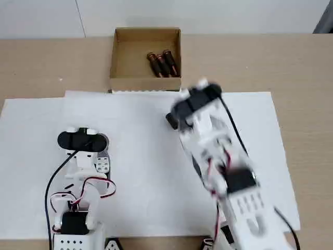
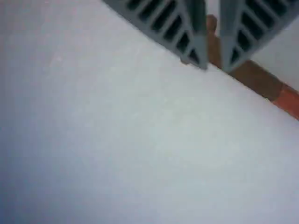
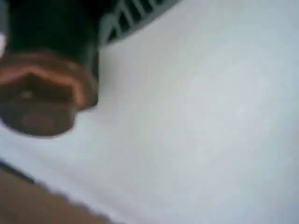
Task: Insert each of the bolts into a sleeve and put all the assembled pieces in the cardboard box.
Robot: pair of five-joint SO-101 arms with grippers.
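Observation:
The cardboard box [image 1: 120,57] stands at the back of the table, and three brown assembled pieces [image 1: 163,63] lie inside it at its right. My right gripper [image 1: 174,119] hangs over the white paper just in front of the box's right corner. It is shut on an assembled piece [image 3: 39,100] with a copper hex head and a black sleeve, seen very close, below a ribbed finger [image 3: 126,16]. Near the front left, my left gripper [image 2: 212,60] is low over the paper, its grey fingers [image 2: 191,44] closed with nothing between them.
A large white paper sheet [image 1: 140,172] covers the wooden table [image 1: 41,62] in front of the box. Between the two arms the paper is bare. Cables run along both arms.

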